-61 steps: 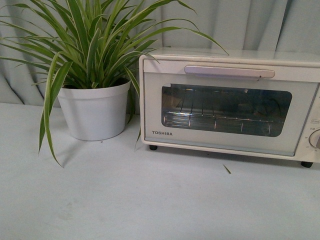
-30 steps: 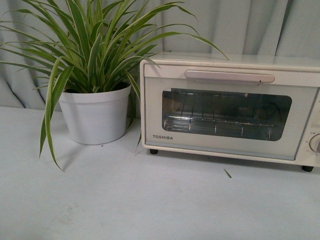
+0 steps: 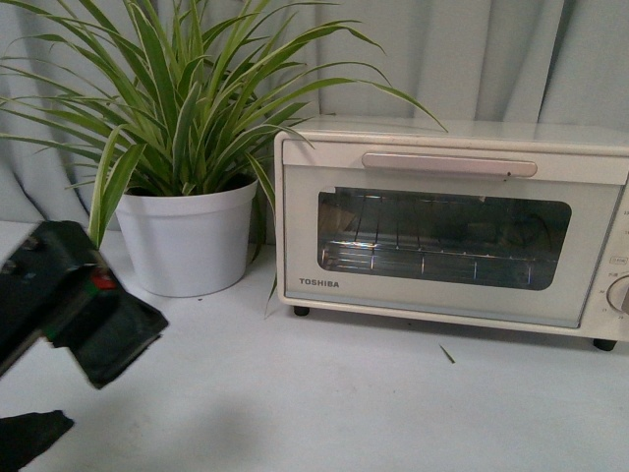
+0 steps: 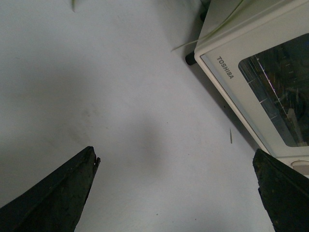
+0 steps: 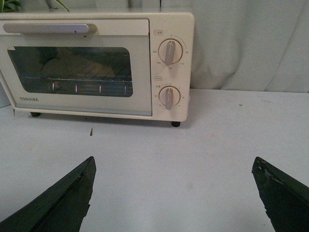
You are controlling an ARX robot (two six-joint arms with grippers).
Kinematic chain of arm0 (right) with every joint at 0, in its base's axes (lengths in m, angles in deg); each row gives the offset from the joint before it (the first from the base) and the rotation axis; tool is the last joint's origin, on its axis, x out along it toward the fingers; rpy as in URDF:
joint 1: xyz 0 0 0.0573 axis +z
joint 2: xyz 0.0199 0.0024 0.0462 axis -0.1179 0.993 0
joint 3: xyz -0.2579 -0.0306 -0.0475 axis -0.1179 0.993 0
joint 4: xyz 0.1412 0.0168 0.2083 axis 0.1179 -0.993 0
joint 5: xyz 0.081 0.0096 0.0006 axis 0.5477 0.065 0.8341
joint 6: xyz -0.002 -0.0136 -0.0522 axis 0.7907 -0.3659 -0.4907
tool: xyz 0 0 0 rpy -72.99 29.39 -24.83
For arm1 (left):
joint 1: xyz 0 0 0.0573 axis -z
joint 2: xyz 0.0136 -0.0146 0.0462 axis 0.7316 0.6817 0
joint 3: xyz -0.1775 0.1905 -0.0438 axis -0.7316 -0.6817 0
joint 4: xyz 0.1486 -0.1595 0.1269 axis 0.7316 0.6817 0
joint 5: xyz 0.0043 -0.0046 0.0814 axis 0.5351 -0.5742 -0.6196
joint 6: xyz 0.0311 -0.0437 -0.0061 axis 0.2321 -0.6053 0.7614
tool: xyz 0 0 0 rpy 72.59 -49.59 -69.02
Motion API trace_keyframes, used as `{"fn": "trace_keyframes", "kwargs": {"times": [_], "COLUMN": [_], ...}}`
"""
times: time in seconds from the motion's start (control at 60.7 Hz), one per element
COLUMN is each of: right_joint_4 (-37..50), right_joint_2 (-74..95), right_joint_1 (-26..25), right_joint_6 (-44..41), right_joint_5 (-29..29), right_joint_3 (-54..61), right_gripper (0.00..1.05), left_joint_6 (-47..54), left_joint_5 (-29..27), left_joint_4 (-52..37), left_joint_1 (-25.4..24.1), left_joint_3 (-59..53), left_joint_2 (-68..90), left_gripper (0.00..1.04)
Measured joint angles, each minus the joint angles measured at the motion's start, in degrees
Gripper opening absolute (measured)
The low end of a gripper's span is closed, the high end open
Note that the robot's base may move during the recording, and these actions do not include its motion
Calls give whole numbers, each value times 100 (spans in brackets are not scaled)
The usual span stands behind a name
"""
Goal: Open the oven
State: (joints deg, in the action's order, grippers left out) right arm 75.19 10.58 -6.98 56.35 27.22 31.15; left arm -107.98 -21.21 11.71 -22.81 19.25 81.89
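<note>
When reaching for the shut TOSHIBA toaster oven (image 3: 452, 231) at 1 o'clock on the worktop (image 3: 344, 413), use wide, empty left jaws or right jaws: grab silver bar handle (image 3: 449, 163) mid-length, pull out and down along hinge arc.

The fingers (image 4: 53, 198) gape over the table (image 4: 120, 96) near the closed oven (image 4: 227, 70).

The left arm (image 3: 74, 300) is seen as a matte black, boxy housing marked with a small red patch. On the left gripper (image 4: 175, 155), black wedge-shaped fingers (image 4: 53, 198) with a rough, speckled surface are shown. On the right gripper (image 5: 174, 162), the fingers (image 5: 55, 200) are likewise dark and tapered.
</note>
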Motion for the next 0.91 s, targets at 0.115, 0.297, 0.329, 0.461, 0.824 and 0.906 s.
{"fn": "trace_keyframes", "kwargs": {"times": [0.115,0.297,0.329,0.461,0.824,0.906], "right_joint_4": [0,0,0,0,46,549], "right_joint_2": [0,0,0,0,258,907], "right_joint_1": [0,0,0,0,-166,-94], "right_joint_6": [0,0,0,0,48,-2], "right_joint_5": [0,0,0,0,892,1134], "right_joint_3": [0,0,0,0,-37,-181], "right_gripper": [95,95,95,95,95,95], "left_joint_6": [-105,-190,-188,-232,-529,-603], "left_joint_5": [76,94,101,107,31,87], "left_joint_4": [-282,-409,-409,-374,-369,-372], "left_joint_1": [125,247,284,411,678,664], "left_joint_3": [363,835,905,1204,1784,1790], "left_joint_2": [603,1298,1419,1827,2461,2494], "left_gripper": [98,98,98,98,98,98]}}
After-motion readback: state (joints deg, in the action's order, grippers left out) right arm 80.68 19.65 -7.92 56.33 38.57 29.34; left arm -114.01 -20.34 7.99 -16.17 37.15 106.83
